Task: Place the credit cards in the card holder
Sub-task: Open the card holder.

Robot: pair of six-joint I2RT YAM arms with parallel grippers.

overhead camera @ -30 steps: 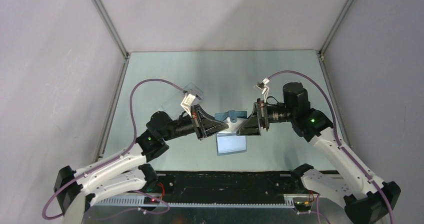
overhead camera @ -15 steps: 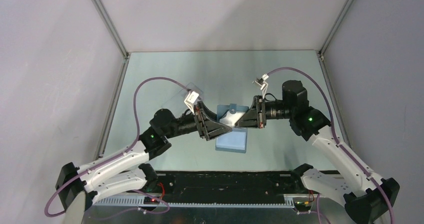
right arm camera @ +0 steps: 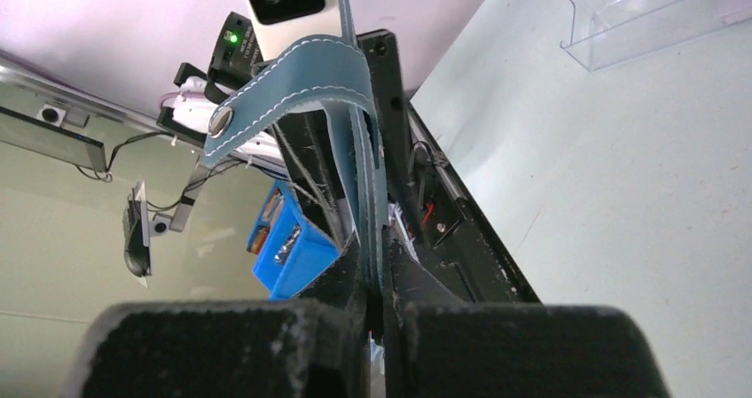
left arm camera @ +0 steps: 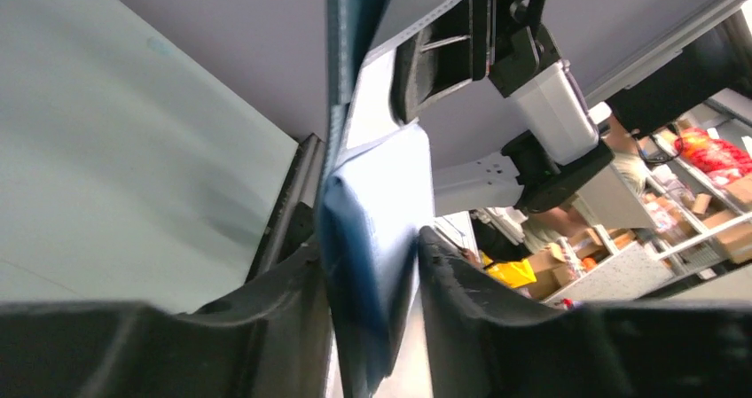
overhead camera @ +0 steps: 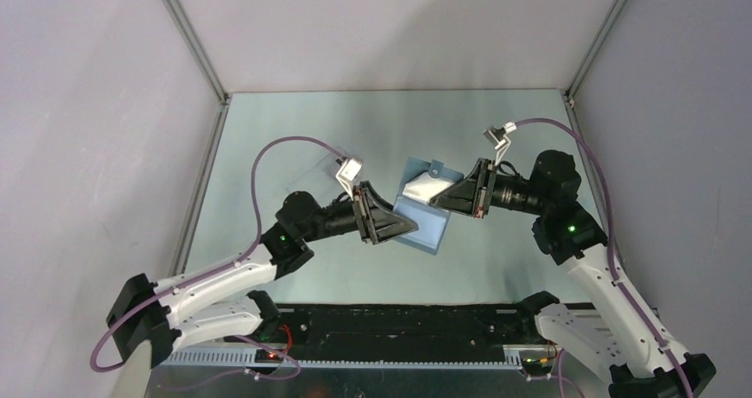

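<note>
Card holder (overhead camera: 427, 228) up off table (overhead camera: 293, 141), held between both arms.
Right gripper (right arm camera: 374, 269): jaws pinched tight on thin blue flap (right arm camera: 301, 70).
Left gripper (left arm camera: 371, 265): jaws part open, hugging thick blue side.
Holder looks light, soft, bendy; flaps may flop.
Best hold: flat sides near fold, pull open gently.
Whitish bit (overhead camera: 424, 188) inside, maybe card, cannot tell.

On the pale green table (overhead camera: 372, 123), left of middle: a clear plastic box (right arm camera: 656, 12). Along the near edge: a black strip (overhead camera: 399, 318).
</note>
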